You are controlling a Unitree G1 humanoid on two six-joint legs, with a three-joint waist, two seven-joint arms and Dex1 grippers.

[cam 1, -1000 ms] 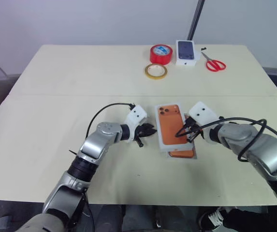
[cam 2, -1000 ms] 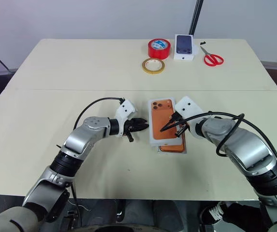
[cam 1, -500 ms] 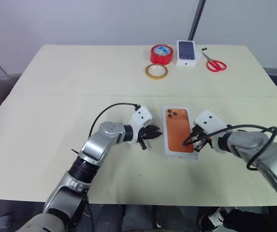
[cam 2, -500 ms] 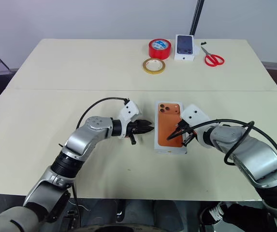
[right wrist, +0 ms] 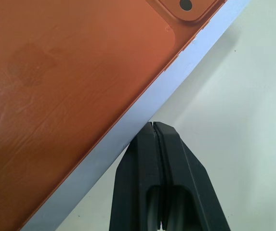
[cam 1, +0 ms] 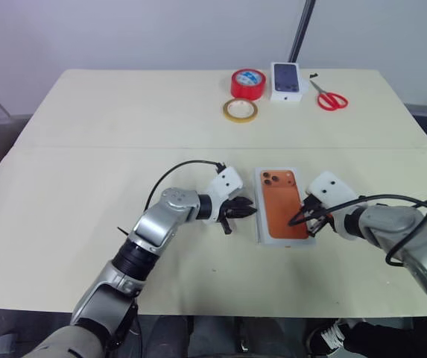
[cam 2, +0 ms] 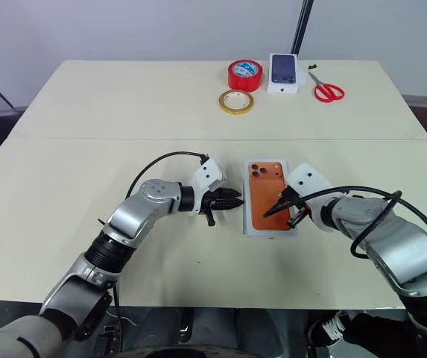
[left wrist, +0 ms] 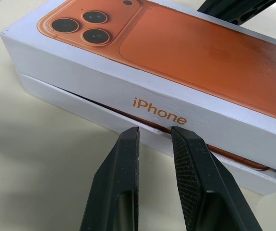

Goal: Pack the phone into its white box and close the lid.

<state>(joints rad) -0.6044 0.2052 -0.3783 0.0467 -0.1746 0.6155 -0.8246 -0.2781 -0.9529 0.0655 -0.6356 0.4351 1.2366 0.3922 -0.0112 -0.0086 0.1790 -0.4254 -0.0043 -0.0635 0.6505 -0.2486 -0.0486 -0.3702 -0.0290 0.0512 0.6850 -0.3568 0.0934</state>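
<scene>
The lid [cam 1: 282, 205], white with an orange phone printed on top, rests on its white box [left wrist: 80, 98] at the table's middle. It is not fully down: a gap runs along the side, and a thin orange strip of the phone [left wrist: 234, 161] shows in it. My left gripper [cam 1: 249, 212] points at the box's left side, its fingers [left wrist: 128, 144] a narrow gap apart with nothing between them, tips at the seam. My right gripper [cam 1: 293, 221] is shut, its tips [right wrist: 153, 126] at the lid's right edge.
At the back of the table stand a red tape roll [cam 1: 248, 83], a yellow tape ring [cam 1: 241, 110], a small white box with a dark phone picture [cam 1: 287, 81] and red scissors [cam 1: 331, 98]. A black pole [cam 1: 302, 30] rises behind them.
The lid, earlier skewed with the phone showing below it, now lies square over the box, further right. Both grippers have shifted right with it.
</scene>
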